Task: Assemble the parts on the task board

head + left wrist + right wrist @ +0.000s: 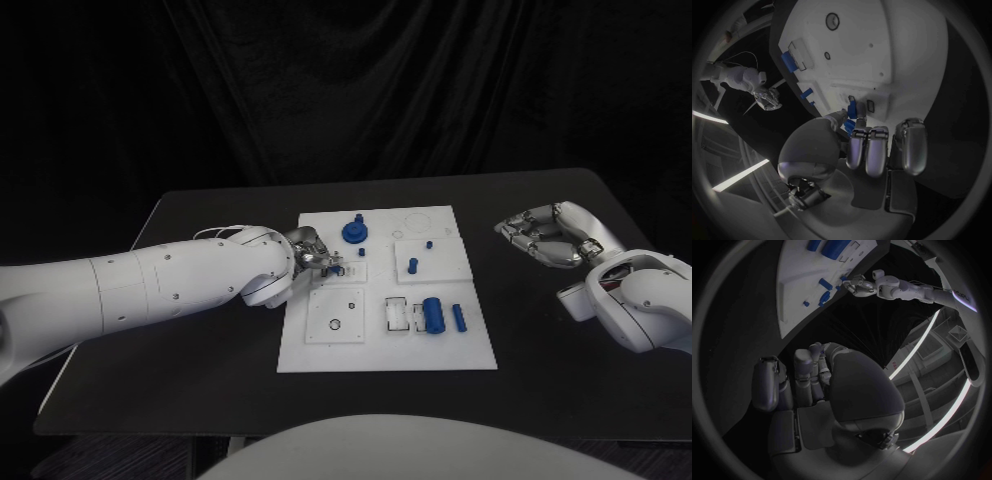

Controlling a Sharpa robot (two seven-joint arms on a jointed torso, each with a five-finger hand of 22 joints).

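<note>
White rectangular task board (447,350) at frame centre on matte black table (202,390), left hand (310,262) pinching small blue part (852,108), right hand (548,235) partly open, holding nothing, glossy blue cylinder (433,315) lower right.

- 1 white rectangular task board (450,352) is lying on 1 black table (188,380).
- 2 white arms with silver hands are showing.
- At least 5 small blue plastic parts are showing on the board.

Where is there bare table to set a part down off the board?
Bare table lies in front of the left arm, and between the task board and the right hand. It is crowded at the board's left edge, where the left hand works.
</note>
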